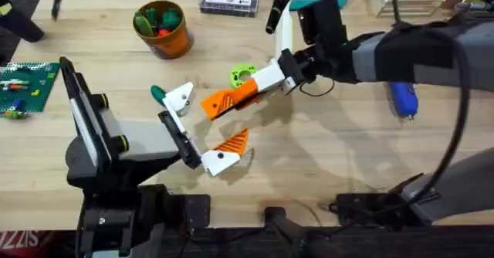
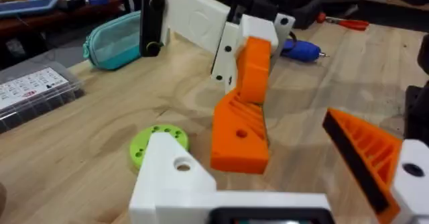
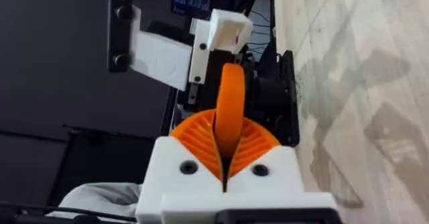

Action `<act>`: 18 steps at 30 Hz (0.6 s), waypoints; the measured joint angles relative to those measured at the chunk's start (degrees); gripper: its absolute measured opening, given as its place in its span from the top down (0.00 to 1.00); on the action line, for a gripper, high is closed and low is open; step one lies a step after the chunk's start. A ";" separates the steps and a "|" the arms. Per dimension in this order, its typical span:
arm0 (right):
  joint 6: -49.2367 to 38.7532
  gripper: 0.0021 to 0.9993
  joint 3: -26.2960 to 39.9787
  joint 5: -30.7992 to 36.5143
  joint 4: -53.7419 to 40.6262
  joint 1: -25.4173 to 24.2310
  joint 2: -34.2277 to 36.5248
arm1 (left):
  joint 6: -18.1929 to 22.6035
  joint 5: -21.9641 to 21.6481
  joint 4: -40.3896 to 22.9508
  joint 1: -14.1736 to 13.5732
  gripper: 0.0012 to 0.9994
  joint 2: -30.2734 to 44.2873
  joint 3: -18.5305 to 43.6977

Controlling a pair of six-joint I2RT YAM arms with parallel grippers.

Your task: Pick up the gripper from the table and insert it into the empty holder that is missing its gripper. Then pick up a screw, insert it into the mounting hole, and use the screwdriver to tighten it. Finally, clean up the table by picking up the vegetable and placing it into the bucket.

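Overhead, the vegetable (image 1: 157, 94) shows only as a green end poking out from behind the left end effector's (image 1: 199, 130) white holder (image 1: 180, 98), and the right arm covers the upper part of the screwdriver (image 1: 403, 100). The bucket's (image 1: 171, 42) green and red pieces are too small to name. In the left wrist view, the far screwdriver (image 2: 301, 49) is partly hidden behind the right end effector (image 2: 244, 127), and the picture's edge cuts off the holder (image 2: 175, 180).
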 joint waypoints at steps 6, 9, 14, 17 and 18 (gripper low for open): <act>5.65 1.00 0.02 0.09 6.29 0.11 0.95 | -0.14 0.00 0.00 0.00 0.02 0.02 0.00; 8.39 1.00 0.02 0.81 8.18 0.72 0.95 | -0.14 0.00 0.02 0.00 0.02 0.00 0.00; 11.35 1.00 0.02 1.68 9.16 2.24 0.96 | -0.14 0.00 0.02 0.00 0.02 0.01 0.00; 13.19 1.00 0.02 1.83 11.77 2.49 0.98 | -0.14 0.00 0.02 0.00 0.02 0.00 -0.02; 14.08 1.00 0.08 1.84 12.60 2.49 0.98 | -0.14 0.00 0.02 0.00 0.02 0.01 -0.02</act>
